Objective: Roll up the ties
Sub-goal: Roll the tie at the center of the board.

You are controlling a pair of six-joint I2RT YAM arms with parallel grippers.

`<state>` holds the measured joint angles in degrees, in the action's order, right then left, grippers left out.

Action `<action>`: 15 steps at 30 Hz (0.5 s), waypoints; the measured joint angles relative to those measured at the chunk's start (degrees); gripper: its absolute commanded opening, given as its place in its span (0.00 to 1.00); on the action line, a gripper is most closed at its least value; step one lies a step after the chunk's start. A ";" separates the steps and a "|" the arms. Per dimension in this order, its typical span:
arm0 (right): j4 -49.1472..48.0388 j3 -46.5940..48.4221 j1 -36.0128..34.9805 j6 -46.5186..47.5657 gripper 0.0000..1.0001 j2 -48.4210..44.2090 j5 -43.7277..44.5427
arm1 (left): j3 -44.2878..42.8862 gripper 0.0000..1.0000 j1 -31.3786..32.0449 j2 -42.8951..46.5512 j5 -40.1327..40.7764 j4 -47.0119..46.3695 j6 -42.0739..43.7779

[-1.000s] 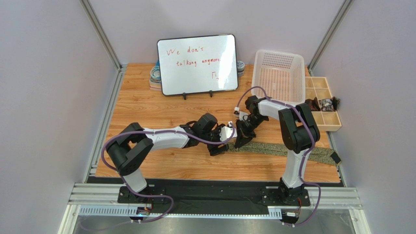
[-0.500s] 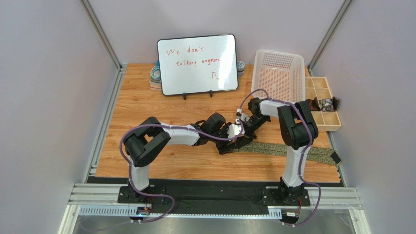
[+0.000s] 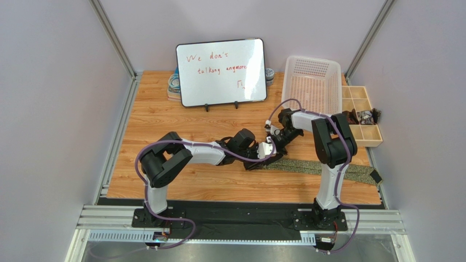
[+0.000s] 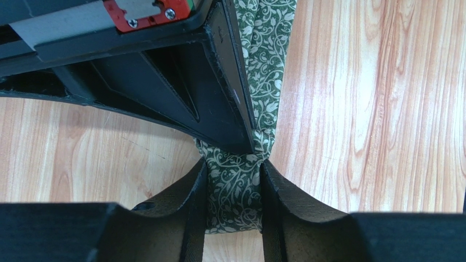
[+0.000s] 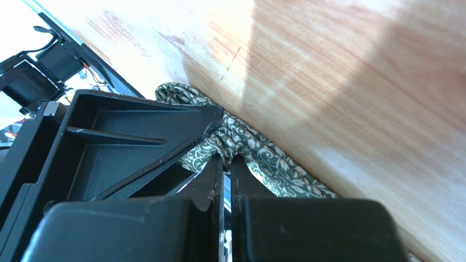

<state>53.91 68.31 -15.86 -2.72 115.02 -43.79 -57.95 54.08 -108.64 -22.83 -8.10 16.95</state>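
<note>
A dark green tie with a pale vine pattern (image 3: 322,167) lies flat along the table's front right. Its left end is between both grippers. My left gripper (image 3: 259,159) is shut on that end: in the left wrist view the fabric (image 4: 235,199) fills the gap between its fingers (image 4: 188,204). My right gripper (image 3: 272,146) is directly beyond it and pinches a bunched fold of the tie (image 5: 257,153) with its jaws almost together. The right gripper's finger (image 4: 219,87) covers part of the tie in the left wrist view.
A whiteboard (image 3: 221,71) stands at the back, with rolled items (image 3: 174,84) behind its left side. A white basket (image 3: 312,84) is at the back right. A wooden compartment tray (image 3: 362,112) holding dark items sits beside it at the right edge.
My left arm has reached right, bringing its gripper up against the right gripper at the tie's end. The right gripper has stayed nearly in place.
</note>
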 measured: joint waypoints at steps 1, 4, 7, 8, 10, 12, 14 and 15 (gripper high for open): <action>-0.02 0.00 -0.02 0.11 0.00 -0.33 0.20 | 0.00 0.41 0.00 0.11 0.02 0.17 0.13; 0.17 0.31 -0.13 0.59 0.00 -1.09 1.38 | -0.04 0.34 0.11 0.33 0.55 0.66 0.59; 0.24 0.57 -0.72 1.31 0.00 -1.64 2.60 | -0.07 0.29 0.22 0.76 1.09 1.60 1.46; 0.28 0.66 -0.90 1.55 0.00 -1.73 2.89 | -0.07 0.29 0.26 0.87 1.27 1.86 1.70; 0.28 0.76 -1.14 1.90 0.00 -1.77 3.26 | -0.07 0.30 0.33 0.98 1.53 2.25 2.21; 0.24 0.79 -1.25 1.90 0.00 -1.77 3.58 | -0.11 0.33 0.33 1.03 1.62 2.51 2.58; 0.22 0.87 -1.33 1.88 0.00 -1.75 3.76 | -0.13 0.41 0.33 1.16 1.75 2.75 2.78; 0.20 0.98 -1.40 1.90 0.00 -1.66 3.85 | -0.13 0.45 0.33 1.22 1.79 2.91 2.91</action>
<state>54.11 69.30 -17.26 -0.82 113.36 -39.94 -58.08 54.41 -107.42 -21.04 -5.19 19.86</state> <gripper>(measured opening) 0.015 0.396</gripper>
